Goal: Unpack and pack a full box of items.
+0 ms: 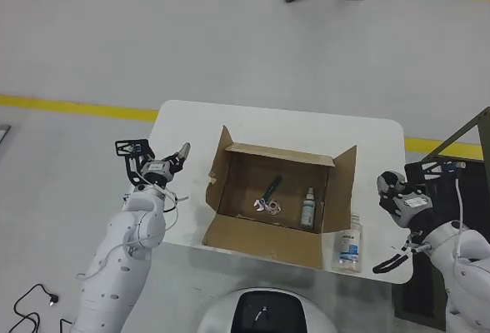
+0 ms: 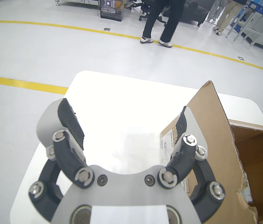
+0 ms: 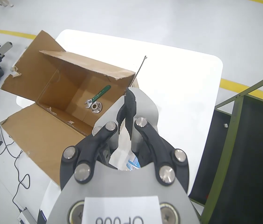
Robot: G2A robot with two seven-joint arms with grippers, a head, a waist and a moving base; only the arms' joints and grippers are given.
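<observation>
On the table (image 1: 295, 125), top view: the open box (image 1: 262, 240) is centred, with wrench (image 1: 272, 190) and spray bottle (image 1: 309, 208) inside; another bottle (image 1: 351, 243) rests just right of it. Left wrist view: the left gripper (image 2: 123, 108) is spread, empty, beside the box. Right wrist view: the right gripper (image 3: 128, 99) is clenched on nothing; opening it before reaching inside is advised.

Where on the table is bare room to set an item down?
Free: the far strip of table behind the box, and the side strip under the open left gripper. Crowded: the opposite near corner, where a bottle sits by the box.
</observation>
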